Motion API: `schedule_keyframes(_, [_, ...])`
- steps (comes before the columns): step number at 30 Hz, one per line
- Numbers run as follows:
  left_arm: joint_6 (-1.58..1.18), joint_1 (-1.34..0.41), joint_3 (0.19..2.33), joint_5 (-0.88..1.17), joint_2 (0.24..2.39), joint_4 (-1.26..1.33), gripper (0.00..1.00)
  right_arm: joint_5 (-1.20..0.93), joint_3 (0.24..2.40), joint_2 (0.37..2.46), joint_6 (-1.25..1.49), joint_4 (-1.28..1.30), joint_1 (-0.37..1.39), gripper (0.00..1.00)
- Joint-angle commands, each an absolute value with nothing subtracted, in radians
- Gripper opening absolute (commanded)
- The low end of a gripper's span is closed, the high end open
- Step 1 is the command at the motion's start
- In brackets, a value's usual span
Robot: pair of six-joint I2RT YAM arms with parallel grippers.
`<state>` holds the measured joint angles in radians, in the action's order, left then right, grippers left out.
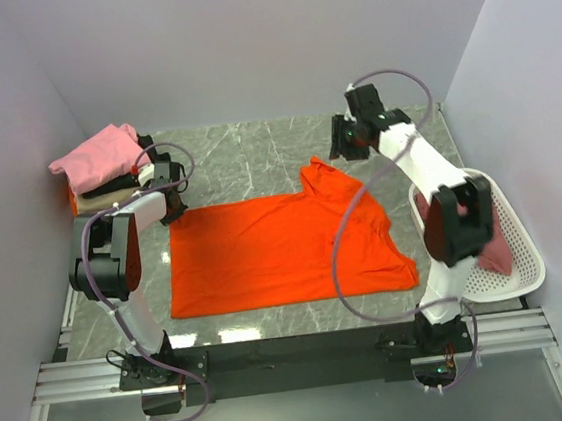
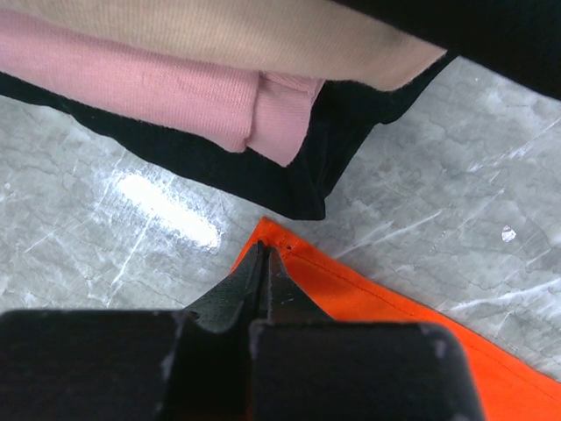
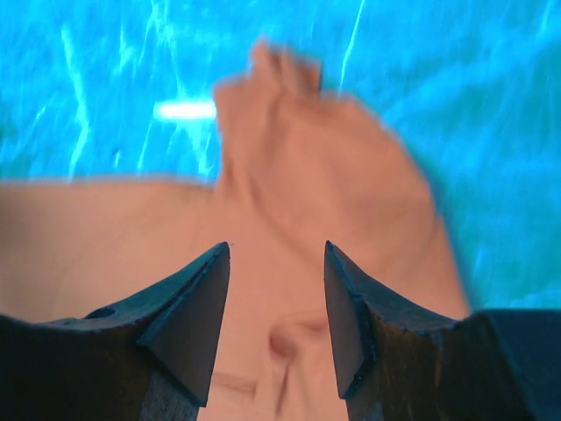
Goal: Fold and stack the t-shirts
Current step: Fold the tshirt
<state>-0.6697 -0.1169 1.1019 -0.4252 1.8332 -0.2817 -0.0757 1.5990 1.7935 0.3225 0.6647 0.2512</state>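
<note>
1. Currently the orange t-shirt (image 1: 275,251) lies spread flat in the middle of the grey marble surface (image 1: 245,154), sleeves toward the right.
2. At its far-left corner the left jaws are pressed together, tips lying over the hem; whether cloth is caught between them I cannot tell.
3. Over the shirt's far sleeve the right jaws stand spread with nothing between them; that wrist view is blurred and off-colour.
4. Just beyond the left jaws sits a folded stack: pink t-shirt (image 1: 99,154) on top, with a beige t-shirt (image 2: 263,35) and a black t-shirt (image 2: 289,175).
5. At the right edge a white lattice basket (image 1: 529,275) holds a dusty-rose t-shirt (image 1: 496,248).
</note>
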Motion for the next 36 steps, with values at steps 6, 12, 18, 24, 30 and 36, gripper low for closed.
schedule_keyframes(6, [-0.658, -0.114, 1.131, -0.384, 1.809, -0.288, 0.00, -0.070, 1.980, 2.147, 0.141, 0.652, 0.256, 0.54])
schedule_keyframes(12, [-0.655, -0.114, 1.134, -0.365, 1.813, -0.284, 0.01, -0.150, 2.144, 2.304, 0.062, 0.685, 0.255, 0.54])
schedule_keyframes(18, [-0.652, -0.114, 1.138, -0.361, 1.824, -0.285, 0.01, -0.164, 2.203, 2.393, 0.017, 0.707, 0.255, 0.55])
schedule_keyframes(24, [-0.650, -0.114, 1.147, -0.362, 1.832, -0.293, 0.01, -0.219, 2.226, 2.428, -0.017, 0.738, 0.256, 0.56])
schedule_keyframes(30, [-0.646, -0.114, 1.149, -0.364, 1.829, -0.296, 0.01, -0.261, 2.275, 2.473, -0.029, 0.772, 0.259, 0.56])
schedule_keyframes(36, [-0.643, -0.114, 1.151, -0.365, 1.832, -0.298, 0.00, -0.242, 2.286, 2.474, -0.026, 0.761, 0.262, 0.41])
